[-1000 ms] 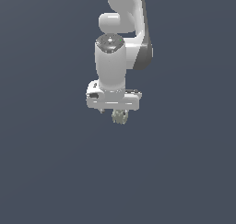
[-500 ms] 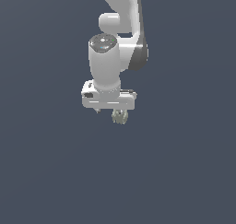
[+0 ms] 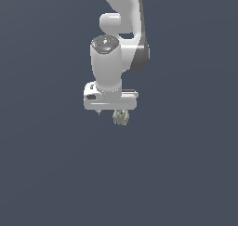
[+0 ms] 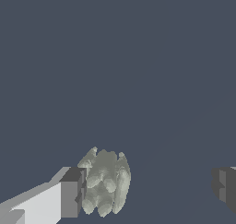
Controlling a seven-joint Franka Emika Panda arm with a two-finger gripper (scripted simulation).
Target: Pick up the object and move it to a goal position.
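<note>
Jaws: spread wide, released, gripping nothing.
Object (image 4: 105, 182): knobbly grey-green lump against the inner face of one finger (image 4: 71, 193) (contact looks likely), well apart from the other finger (image 4: 225, 186).
Arm (image 3: 111, 67): white, upright above.

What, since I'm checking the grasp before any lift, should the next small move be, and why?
Probably close the hand. Its jaws stand wide apart, and the knobbly object sits right beside one finger while the other finger is well clear of it. Nothing appears to clamp it yet.
</note>
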